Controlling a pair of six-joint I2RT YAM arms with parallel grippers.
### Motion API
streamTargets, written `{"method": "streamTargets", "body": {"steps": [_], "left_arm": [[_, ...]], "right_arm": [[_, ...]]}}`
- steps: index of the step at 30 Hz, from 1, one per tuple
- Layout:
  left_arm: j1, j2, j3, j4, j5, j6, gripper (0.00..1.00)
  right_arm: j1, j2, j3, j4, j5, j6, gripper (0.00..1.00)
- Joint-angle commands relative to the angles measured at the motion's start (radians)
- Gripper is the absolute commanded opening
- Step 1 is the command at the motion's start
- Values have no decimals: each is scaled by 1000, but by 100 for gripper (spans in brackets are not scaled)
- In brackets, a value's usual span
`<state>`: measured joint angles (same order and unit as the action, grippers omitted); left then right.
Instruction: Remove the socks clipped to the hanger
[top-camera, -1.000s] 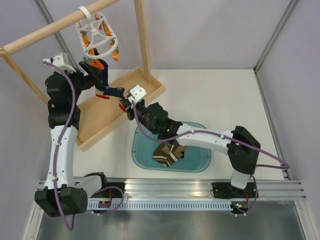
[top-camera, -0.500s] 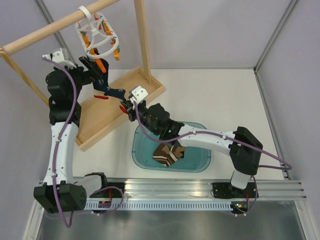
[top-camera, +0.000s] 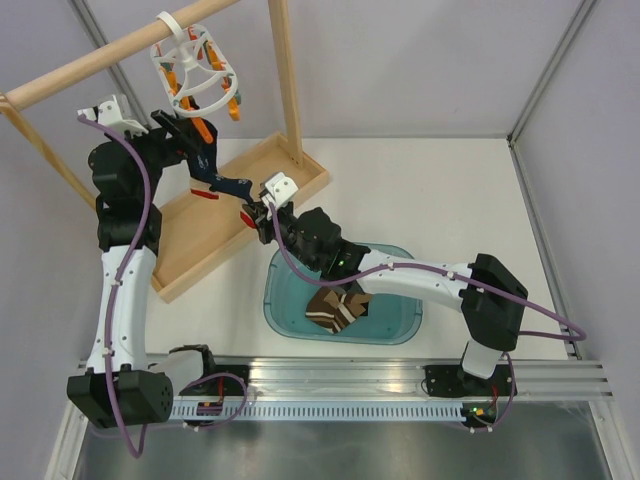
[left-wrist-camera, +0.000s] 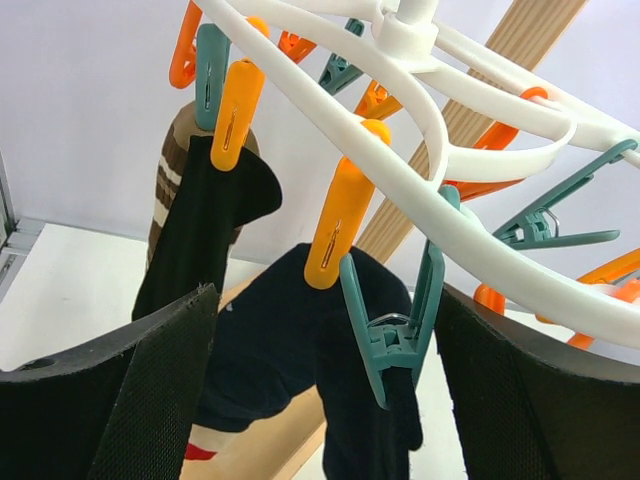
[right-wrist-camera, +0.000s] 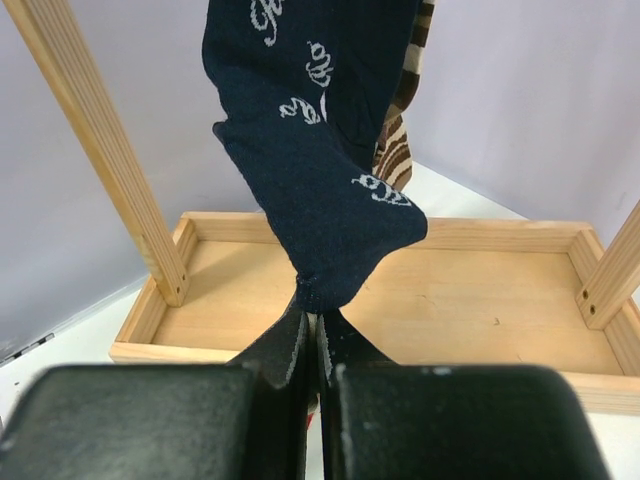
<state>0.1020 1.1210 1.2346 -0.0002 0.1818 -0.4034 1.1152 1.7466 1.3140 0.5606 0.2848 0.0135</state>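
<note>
socks (left-wrist-camera: 205, 230) hang clipped on hanger (left-wrist-camera: 425, 195); left hand (left-wrist-camera: 325, 375) spread apart beneath; right hand (right-wrist-camera: 311, 335) clamped on navy sock (right-wrist-camera: 320, 190) toe

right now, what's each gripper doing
left gripper: open, holding nothing
right gripper: closed on the tip of the navy sock

White clip hanger (left-wrist-camera: 405, 30) hangs by its hook, orange and teal pegs (left-wrist-camera: 335, 235) dangling. Clipped on, side by side: navy sock (right-wrist-camera: 320, 180) and brown-striped sock (left-wrist-camera: 178, 150). Another striped sock (top-camera: 337, 307) lies crumpled well below, unclipped.
</note>
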Motion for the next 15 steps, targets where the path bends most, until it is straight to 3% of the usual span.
{"method": "streamTargets", "body": {"steps": [1, 5, 11, 14, 15], "left_arm": [[-7, -18, 43, 23, -16, -28, 89], [-8, -16, 45, 23, -19, -32, 77], [-19, -20, 54, 20, -22, -29, 49], [-22, -21, 58, 19, -22, -25, 42], [-24, -20, 58, 17, -21, -25, 32]], "right_arm": [[3, -36, -1, 28, -21, 19, 1], [3, -36, -5, 25, -22, 22, 1], [6, -36, -12, 24, -26, 28, 1], [8, -35, -13, 24, -26, 29, 1], [9, -35, -13, 24, -24, 29, 1]]}}
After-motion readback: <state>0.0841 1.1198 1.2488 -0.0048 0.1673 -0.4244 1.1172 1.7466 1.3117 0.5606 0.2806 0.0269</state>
